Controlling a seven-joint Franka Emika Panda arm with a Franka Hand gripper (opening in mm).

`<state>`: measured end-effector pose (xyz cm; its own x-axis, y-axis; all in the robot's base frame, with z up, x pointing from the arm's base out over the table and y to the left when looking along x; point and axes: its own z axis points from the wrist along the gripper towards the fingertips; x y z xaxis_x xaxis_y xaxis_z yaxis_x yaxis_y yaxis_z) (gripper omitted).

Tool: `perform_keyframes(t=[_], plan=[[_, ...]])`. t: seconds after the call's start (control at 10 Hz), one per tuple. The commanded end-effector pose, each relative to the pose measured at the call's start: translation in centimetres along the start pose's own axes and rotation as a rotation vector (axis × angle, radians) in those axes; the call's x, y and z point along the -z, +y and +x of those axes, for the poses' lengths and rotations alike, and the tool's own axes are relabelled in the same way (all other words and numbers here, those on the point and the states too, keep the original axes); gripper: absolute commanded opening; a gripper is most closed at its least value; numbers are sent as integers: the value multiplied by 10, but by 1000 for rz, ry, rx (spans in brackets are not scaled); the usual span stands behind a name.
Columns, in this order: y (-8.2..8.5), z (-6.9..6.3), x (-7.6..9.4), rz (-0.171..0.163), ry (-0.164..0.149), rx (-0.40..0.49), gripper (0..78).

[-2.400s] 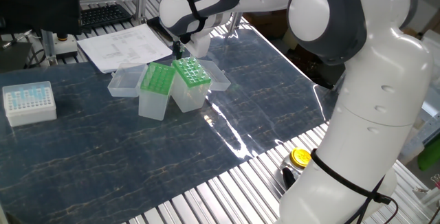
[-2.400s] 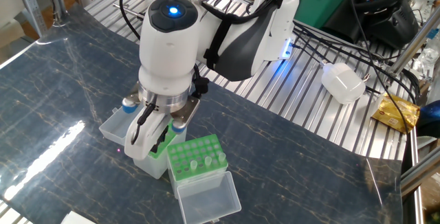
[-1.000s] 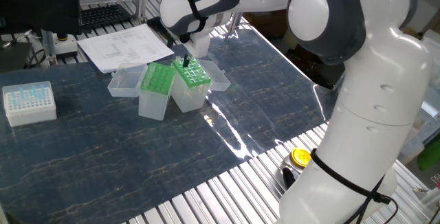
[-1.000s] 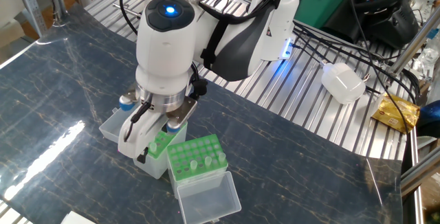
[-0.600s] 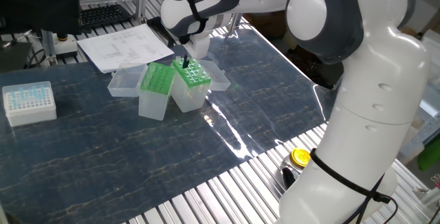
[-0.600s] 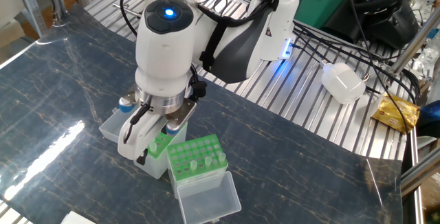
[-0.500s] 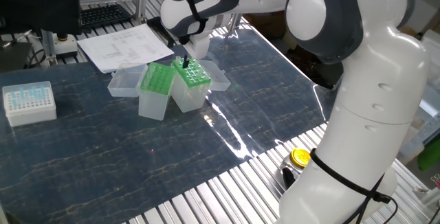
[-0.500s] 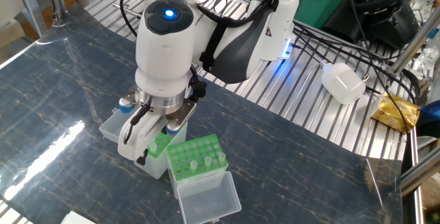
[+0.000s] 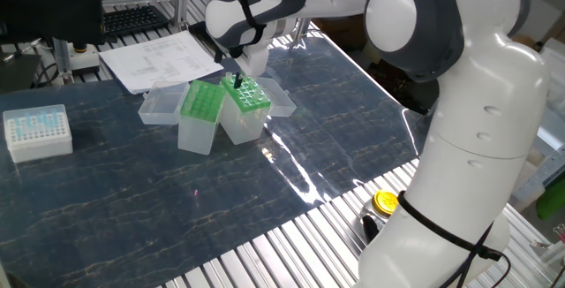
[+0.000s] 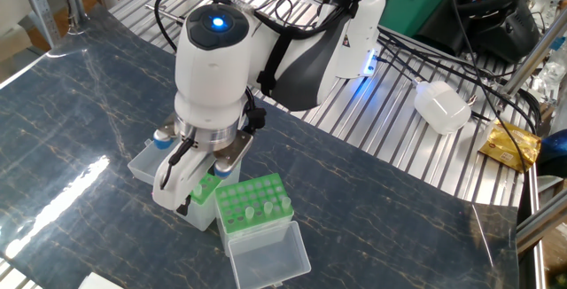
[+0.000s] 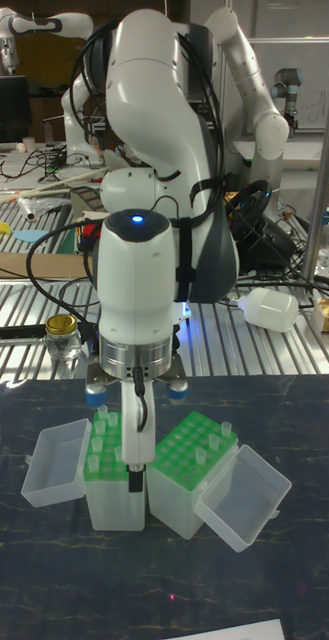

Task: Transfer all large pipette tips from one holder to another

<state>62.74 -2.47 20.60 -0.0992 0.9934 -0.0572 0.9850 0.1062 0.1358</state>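
We note a dark marbled table; gripper poised above the two green racks, jaws open.

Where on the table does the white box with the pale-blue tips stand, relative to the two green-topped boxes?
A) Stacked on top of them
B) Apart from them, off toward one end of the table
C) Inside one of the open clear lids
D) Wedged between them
B: in one fixed view the white box stands alone on the dark mat, well apart from the two green-topped boxes, which stand close together under the hand.
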Motion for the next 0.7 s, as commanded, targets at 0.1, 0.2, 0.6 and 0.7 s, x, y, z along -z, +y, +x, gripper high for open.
perform_keyframes(t=[0.1, 0.2, 0.6, 0.7], plan=[[1, 0, 1, 6, -6, 5, 775], [1, 0, 1, 11, -6, 7, 775], [1, -1, 0, 31, -8, 18, 775], [1, -1, 0, 39, -11, 23, 775]])
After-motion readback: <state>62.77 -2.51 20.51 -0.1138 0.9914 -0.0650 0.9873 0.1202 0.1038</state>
